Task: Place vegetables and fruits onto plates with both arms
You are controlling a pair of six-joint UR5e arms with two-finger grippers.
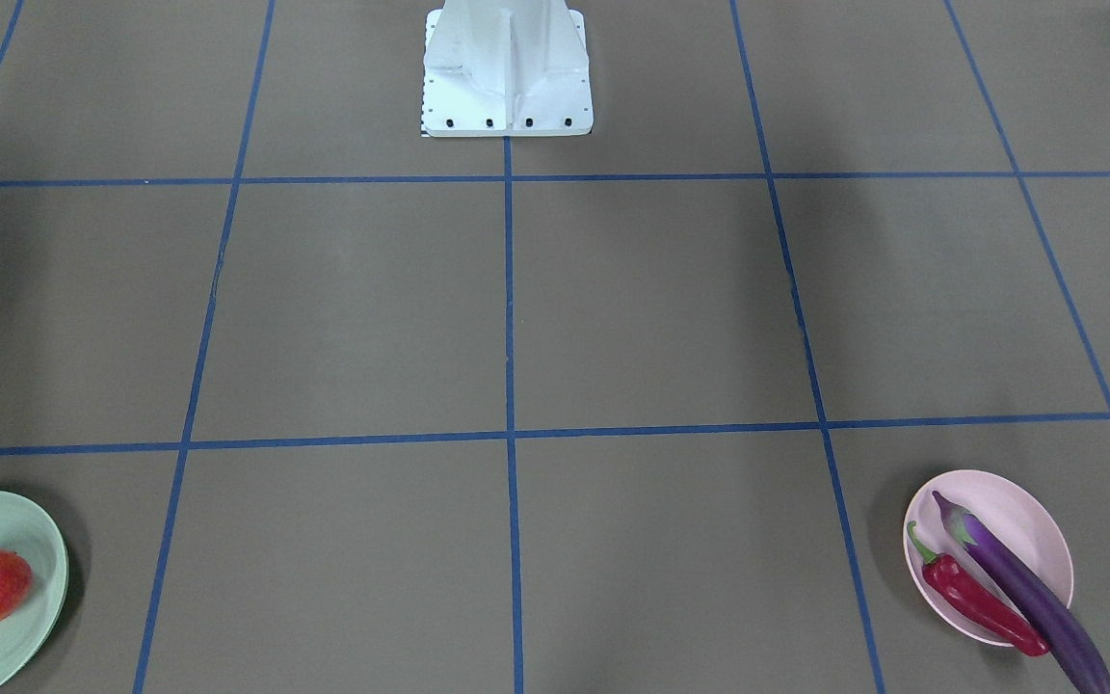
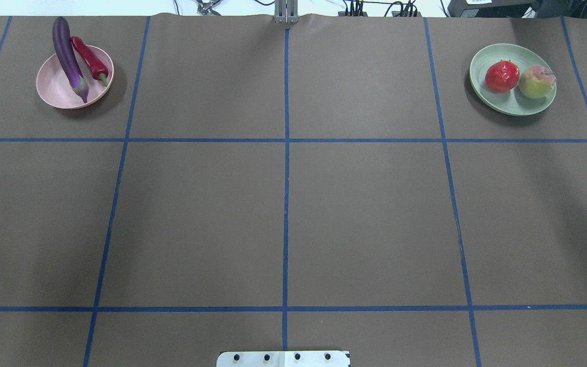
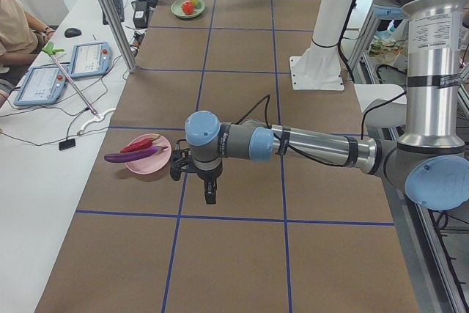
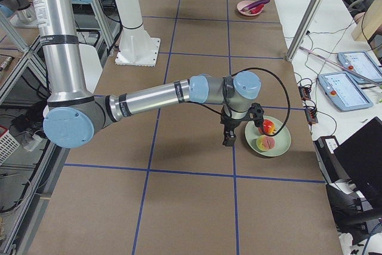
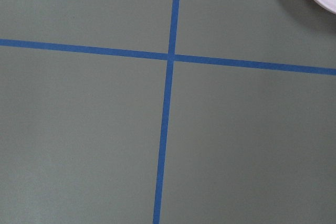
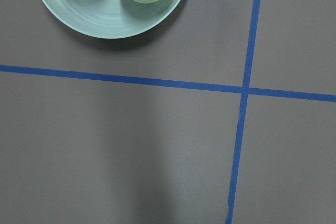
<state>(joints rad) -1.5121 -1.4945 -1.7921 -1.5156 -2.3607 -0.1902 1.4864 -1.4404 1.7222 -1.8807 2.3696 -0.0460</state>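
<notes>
Bright, even light; soft shadows beside the pink plate (image 2: 56, 93) and green plate (image 2: 507, 103); sharp focus.

Room to pass lies on the table (image 2: 365, 219) between pink plate (image 2: 56, 90) and green plate (image 2: 507, 105).

Table (image 2: 365, 214): a brown surface divided into rectangles by blue tape (image 2: 286, 204). Two plates and the white base (image 2: 283, 358) stood directly on it. The pink plate (image 2: 56, 86) lay just beside the left gripper (image 3: 210, 197), on the side of its fingers away from the base, and a tape crossing lay on the table below them. The green plate (image 2: 507, 104) lay just beside the right gripper (image 4: 227, 140), likewise beyond its fingers from the base, with a tape crossing near. The base stood well behind both pairs of fingers, between them, on the centre tape line.
</notes>
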